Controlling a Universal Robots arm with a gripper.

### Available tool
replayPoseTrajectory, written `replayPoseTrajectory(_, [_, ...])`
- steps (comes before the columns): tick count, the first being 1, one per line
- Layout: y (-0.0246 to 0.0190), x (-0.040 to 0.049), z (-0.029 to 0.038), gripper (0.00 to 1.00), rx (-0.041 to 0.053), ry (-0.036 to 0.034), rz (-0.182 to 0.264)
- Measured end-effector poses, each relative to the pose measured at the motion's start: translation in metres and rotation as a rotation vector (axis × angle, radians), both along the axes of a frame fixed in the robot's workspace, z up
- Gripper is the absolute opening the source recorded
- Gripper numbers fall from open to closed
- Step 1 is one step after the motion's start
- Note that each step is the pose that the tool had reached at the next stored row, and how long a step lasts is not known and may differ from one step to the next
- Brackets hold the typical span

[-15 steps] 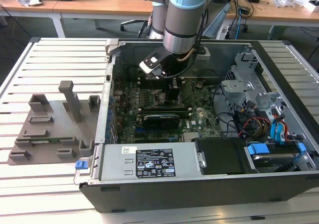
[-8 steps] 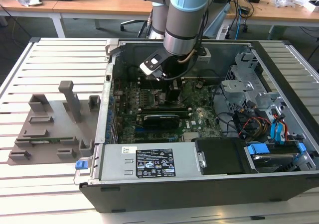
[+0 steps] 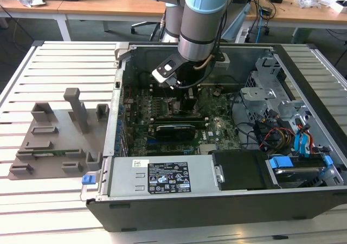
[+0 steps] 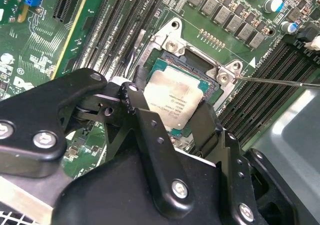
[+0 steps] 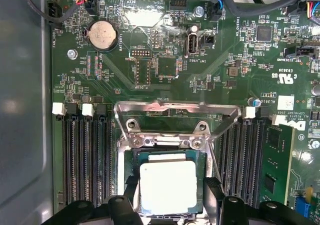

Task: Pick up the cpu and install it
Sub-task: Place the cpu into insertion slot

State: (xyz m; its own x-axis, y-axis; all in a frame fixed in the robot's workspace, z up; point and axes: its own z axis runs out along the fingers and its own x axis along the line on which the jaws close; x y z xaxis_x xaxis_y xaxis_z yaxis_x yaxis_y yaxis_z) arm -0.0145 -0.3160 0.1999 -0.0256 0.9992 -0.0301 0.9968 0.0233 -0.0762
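Cpu (image 5: 167, 187) between the gripper's (image 4: 172, 110) open fingers (image 5: 214, 190) in the socket (image 5: 129, 160), twelve o'clock of the exterior view's black card (image 3: 174, 130); a tilted seating could wreck that socket.

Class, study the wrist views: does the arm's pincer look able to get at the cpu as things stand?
Probably yes: the pincer sits directly over the cpu, the socket's metal plate is swung back, and nothing lies between them.
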Motion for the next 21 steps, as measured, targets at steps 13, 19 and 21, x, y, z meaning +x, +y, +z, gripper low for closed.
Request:
replayPoseTrajectory(13, [0.0,0.0,0.0035,0.53,0.0008,-0.0001,-0.055])
replayPoseTrajectory(19, [0.0012,0.0,0.0012,0.53,0.0011,-0.0001,-0.05])
replayPoseTrajectory(21, [0.0029,0.0,0.0008,0.53,0.0009,0.0001,-0.05])
